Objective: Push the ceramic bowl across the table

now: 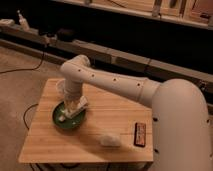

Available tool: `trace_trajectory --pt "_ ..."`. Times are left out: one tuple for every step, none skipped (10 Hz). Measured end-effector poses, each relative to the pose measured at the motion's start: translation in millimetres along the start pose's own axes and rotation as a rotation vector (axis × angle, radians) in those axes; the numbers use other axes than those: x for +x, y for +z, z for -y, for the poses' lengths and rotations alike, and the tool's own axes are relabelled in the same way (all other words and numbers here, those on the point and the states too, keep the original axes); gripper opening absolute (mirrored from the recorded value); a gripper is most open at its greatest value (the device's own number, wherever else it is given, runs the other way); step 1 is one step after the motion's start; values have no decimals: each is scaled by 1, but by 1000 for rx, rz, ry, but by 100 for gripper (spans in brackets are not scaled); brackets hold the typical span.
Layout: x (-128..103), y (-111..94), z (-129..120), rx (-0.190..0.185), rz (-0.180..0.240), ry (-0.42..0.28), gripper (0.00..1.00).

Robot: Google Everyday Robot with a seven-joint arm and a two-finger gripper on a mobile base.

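The ceramic bowl [75, 123], a shallow dark-green dish, sits on the left half of the light wooden table [115, 112]. My white arm reaches in from the right and bends down over it. The gripper [68, 114] is shut and points down towards the bowl, with its tip still well above it. The arm's wrist covers the back part of the bowl.
A small pale cup [60, 86] stands just behind the bowl, half hidden by the arm. A white lump [110, 140] and a dark rectangular object [140, 134] lie near the table's front right. A dark cable [25, 112] lies on the floor to the left.
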Motion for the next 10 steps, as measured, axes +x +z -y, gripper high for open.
trace_trajectory --pt "-7 15 7 8 17 -4 0" --pt "-10 26 12 4 26 -13 0" --pt "-13 38 17 -11 34 -27 0" --pt "-14 50 21 -30 39 -40 0" --pt "-15 58 20 -48 42 -45 0" --pt "-17 68 19 -70 46 -50 0" --pt "-20 77 19 -87 53 -54 0" --pt "-22 82 17 -97 57 -50 0" --pt "-25 88 12 -110 61 -40 0" --pt "-27 92 6 -121 65 -27 0"
